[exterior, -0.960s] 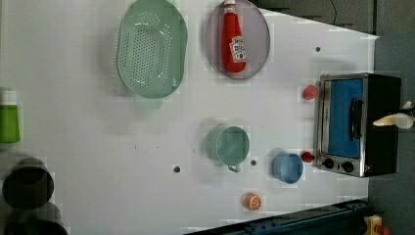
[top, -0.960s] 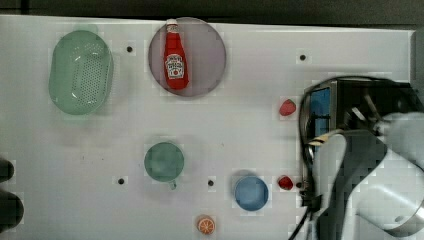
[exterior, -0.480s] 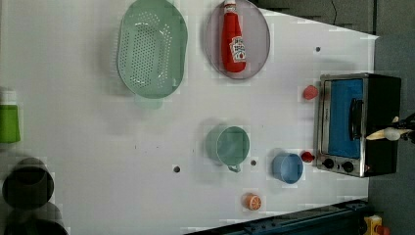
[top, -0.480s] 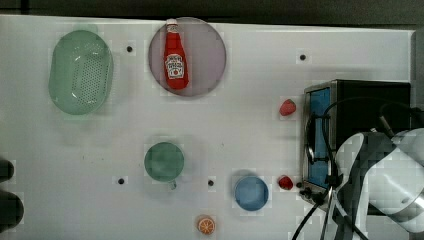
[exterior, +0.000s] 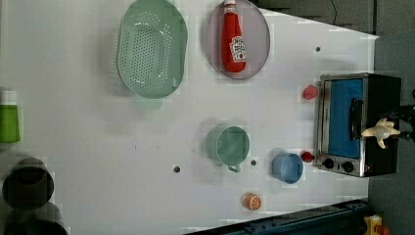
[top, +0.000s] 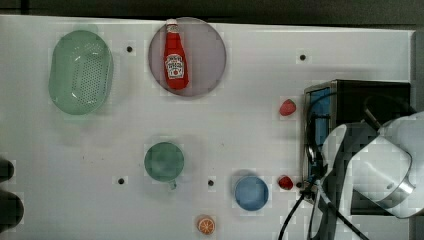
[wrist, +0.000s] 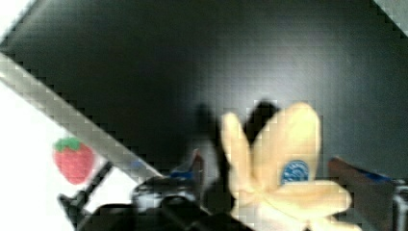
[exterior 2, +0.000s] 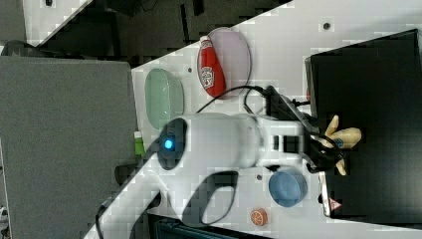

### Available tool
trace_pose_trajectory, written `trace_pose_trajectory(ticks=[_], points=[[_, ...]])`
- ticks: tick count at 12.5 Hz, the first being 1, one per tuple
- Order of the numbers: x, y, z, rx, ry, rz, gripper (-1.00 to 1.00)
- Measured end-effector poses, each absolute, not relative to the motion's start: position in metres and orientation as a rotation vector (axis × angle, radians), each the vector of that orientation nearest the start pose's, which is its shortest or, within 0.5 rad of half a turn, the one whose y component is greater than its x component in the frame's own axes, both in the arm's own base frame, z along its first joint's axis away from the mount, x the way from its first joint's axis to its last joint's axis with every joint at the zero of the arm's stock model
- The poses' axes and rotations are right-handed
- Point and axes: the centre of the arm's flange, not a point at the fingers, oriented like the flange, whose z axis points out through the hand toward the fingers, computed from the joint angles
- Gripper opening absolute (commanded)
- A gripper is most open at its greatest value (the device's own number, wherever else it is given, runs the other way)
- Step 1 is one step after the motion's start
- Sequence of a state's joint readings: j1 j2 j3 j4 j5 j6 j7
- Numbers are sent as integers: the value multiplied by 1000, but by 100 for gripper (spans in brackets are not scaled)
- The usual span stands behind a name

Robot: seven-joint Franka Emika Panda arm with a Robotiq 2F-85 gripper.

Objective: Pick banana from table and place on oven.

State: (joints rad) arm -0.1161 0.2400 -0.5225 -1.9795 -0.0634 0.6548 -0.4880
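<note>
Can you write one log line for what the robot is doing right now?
phase: placing | gripper: opening | banana: at oven top, contact unclear | release: under way

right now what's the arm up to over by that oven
The arm's gripper is releasing the banana at the oven's black top. Whether the banana already touches the top cannot be told. Elsewhere on the table, the ketchup bottle lies on its plate.
</note>
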Motion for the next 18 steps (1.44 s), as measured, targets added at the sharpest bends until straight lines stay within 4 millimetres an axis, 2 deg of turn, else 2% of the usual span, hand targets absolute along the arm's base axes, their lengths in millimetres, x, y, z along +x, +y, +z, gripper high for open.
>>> trace_pose_trajectory(ticks=[3, 4, 6, 8, 9, 11, 12, 13, 14, 16, 17, 18], points=[[499, -333, 386, -3010, 1367, -60, 100], [501, -332, 393, -3028, 1344, -30, 100], [498, -321, 406, -3048, 1241, 149, 100], [500, -283, 428, -3028, 1114, 383, 100], [511, -258, 447, -3025, 1065, 379, 100], [541, -201, 502, -3059, 1035, 168, 100], [551, -159, 532, -3058, 1038, 71, 100], [553, -109, 560, -3049, 1011, -6, 100], [550, -56, 585, -3041, 973, -76, 100], [530, 39, 620, -3050, 895, -134, 100], [518, 75, 629, -3048, 851, -139, 100], [507, 101, 637, -3033, 828, -145, 100]])
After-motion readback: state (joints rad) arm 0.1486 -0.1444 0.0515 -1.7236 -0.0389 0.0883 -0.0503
